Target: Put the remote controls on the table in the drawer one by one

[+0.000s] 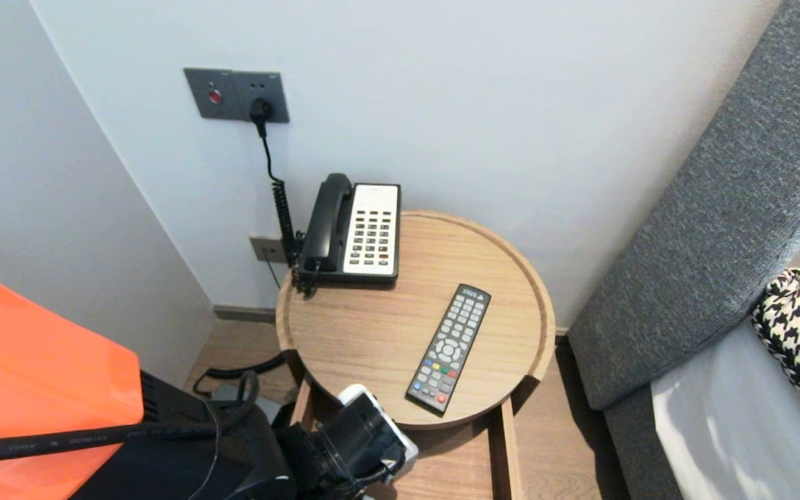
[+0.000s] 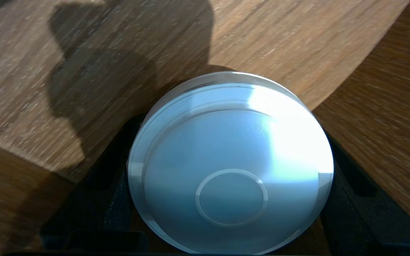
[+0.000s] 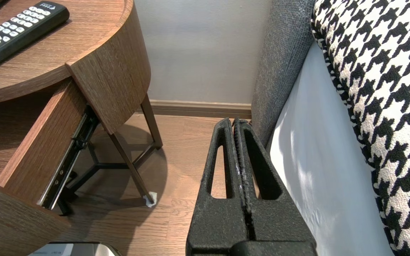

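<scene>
Left gripper (image 1: 367, 436), at the near rim of the round wooden table (image 1: 372, 326) and above its pulled-out drawer (image 1: 473, 462): the 2 black fingers (image 2: 349, 177) stand wide apart, clasping a white disc (image 2: 230, 160) by its opposite edges, near the lower end of the remote control (image 1: 450, 347). Right gripper (image 3: 238, 122), idle between the table and the grey upholstered bed (image 3: 283, 64), its fingers pressed together on nothing. A telephone (image 1: 365, 232) stands at the table's far edge.

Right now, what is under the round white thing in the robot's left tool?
Wood of the round table shows around the round white thing, which the left tool holds. The spot straight beneath it is covered.
</scene>
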